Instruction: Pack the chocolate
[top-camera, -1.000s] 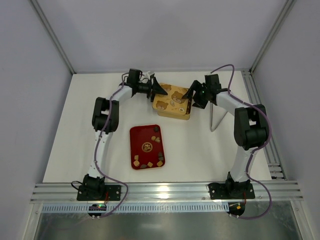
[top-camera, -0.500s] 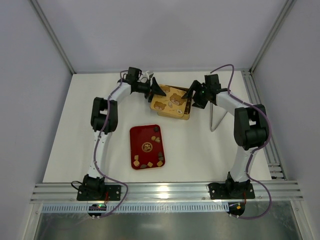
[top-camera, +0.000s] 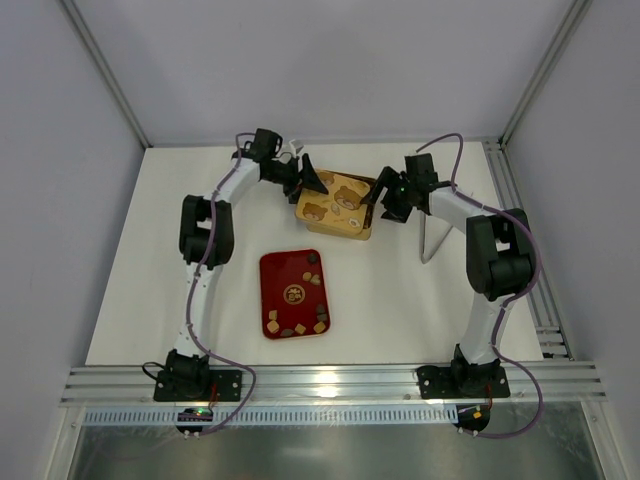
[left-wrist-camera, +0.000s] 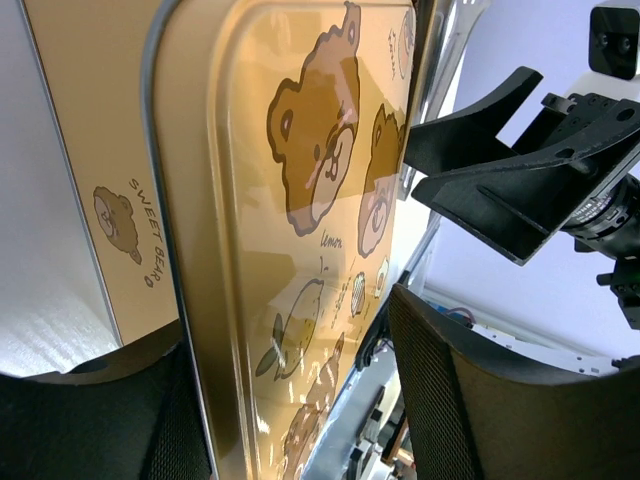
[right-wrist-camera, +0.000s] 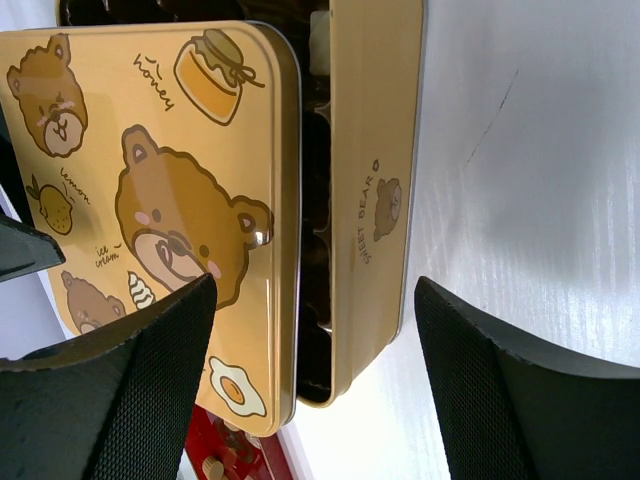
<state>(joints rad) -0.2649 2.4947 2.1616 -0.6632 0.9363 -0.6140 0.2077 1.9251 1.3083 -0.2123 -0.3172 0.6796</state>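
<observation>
The gold tin (top-camera: 312, 215) stands at the back middle of the table, its bear-printed lid (top-camera: 340, 195) lying over it and lifted a little at one side. My left gripper (top-camera: 308, 180) is open, its fingers astride the lid's edge (left-wrist-camera: 300, 200). My right gripper (top-camera: 385, 200) is open at the tin's right side, astride the lid (right-wrist-camera: 150, 190) and the tin wall (right-wrist-camera: 365, 190). Through the gap I see dark compartments and a whitish piece (right-wrist-camera: 320, 40). Several chocolate pieces (top-camera: 300, 325) lie on the red tray (top-camera: 285, 275).
A thin grey upright piece (top-camera: 430, 240) stands right of the tin, beside the right arm. Aluminium rails run along the near edge (top-camera: 330, 380) and the right edge (top-camera: 525, 250). Grey walls close in the table on three sides.
The lid has moved left over the tin and now covers most of it. The left gripper has shifted a little to the left with it.
</observation>
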